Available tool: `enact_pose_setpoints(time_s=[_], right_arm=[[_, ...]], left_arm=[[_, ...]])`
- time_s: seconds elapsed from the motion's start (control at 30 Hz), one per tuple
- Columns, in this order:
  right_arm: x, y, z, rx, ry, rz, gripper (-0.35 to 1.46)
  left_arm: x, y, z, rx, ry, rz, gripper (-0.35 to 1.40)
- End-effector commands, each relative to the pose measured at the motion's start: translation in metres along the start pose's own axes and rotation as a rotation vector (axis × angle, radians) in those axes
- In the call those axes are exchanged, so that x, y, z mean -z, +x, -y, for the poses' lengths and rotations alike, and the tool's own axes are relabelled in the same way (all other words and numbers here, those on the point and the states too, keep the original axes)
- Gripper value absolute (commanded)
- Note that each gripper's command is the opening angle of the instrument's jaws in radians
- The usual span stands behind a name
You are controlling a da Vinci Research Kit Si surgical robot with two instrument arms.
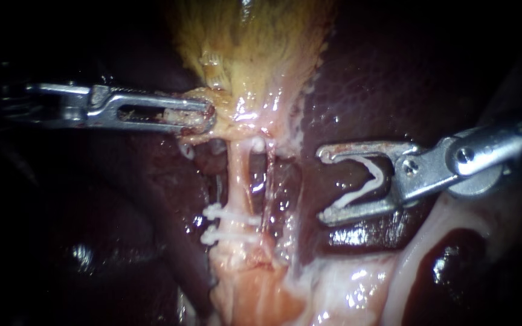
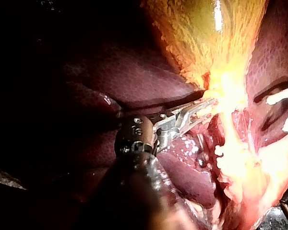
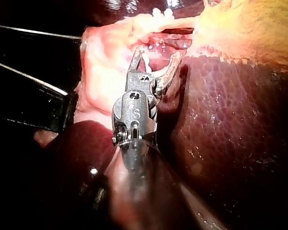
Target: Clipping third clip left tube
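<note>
Endoscope view: the left instrument point(image 1: 203, 116), jaws pressed together, pinches the gallbladder point(image 1: 249, 36) at its lower end. Below it, the left tube point(image 1: 235, 175) carries two clips point(image 1: 228, 224). The right instrument point(image 1: 324, 184), jaws spread, holds a white clip point(image 1: 364, 184) over the liver point(image 1: 382, 72), near the tube but apart.

Left wrist view: jaws clamped on the same tissue.

Right wrist view: spread jaws carry the clip.

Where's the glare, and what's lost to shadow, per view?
Endoscope view: light pools on the gallbladder and left tube, with wet glints; the shaft of the left instrument fades into dark. Left wrist view: glare washes out the gallbladder where its jaws grip. Right wrist view: the right instrument and its clip are well lit, the liver shows speckled glints, and the shaft is in shadow.
</note>
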Motion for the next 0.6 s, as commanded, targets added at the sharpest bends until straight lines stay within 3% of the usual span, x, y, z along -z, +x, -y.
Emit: enact_pose_setpoints(time_s=[0.03, 0.3, 0.43, 0.6], right_arm=[[0.0000, 0.0000, 0.0000, 0.000, 0.000, 0.000, 0.50], [0.0000, 0.0000, 0.0000, 0.000, 0.000, 0.000, 0.50], [0.0001, 0.0000, 0.0000, 0.000, 0.001, 0.000, 0.50], [0.0001, 0.0000, 0.0000, 0.000, 0.001, 0.000, 0.50]], left_arm=[[0.0002, 0.0001, 0.0000, 0.000, -0.001, 0.001, -0.35], [0.0040, 0.0019, -0.0008, 0.011, 0.004, 0.003, -0.35], [0.0069, 0.0024, -0.0016, 0.017, 0.009, -0.011, -0.35], [0.0090, 0.0029, -0.0026, 0.025, 0.011, -0.030, -0.35]])
